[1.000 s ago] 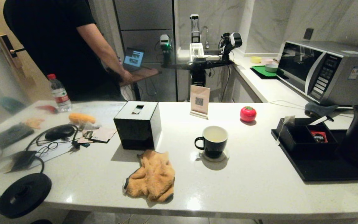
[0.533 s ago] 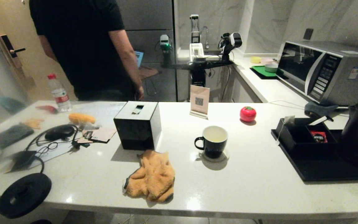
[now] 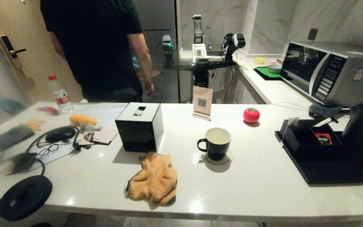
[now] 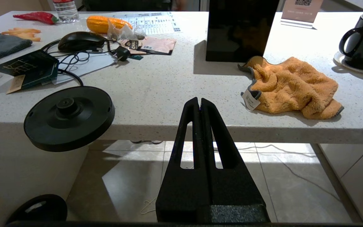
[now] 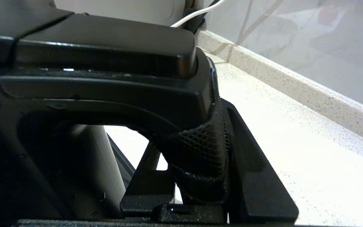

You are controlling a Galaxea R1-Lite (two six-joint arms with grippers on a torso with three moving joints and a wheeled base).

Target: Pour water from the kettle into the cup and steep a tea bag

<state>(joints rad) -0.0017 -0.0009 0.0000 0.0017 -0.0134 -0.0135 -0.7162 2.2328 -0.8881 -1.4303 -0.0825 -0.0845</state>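
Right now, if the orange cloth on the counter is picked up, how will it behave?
The orange cloth lies crumpled in soft folds, so it is probably floppy and would droop from a pincer. Its fluffy pile suggests it is light and not slippery. It looks unlikely to roll or break; one edge lies by the black tissue box.

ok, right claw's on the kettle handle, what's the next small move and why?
Probably settle the kettle on the black tray, then open the right claw to let go. The right claw is shut on the kettle's textured handle, and the kettle is at the counter's right end, over the black tray. The cup stands on its coaster mid-counter, well short of the spout.
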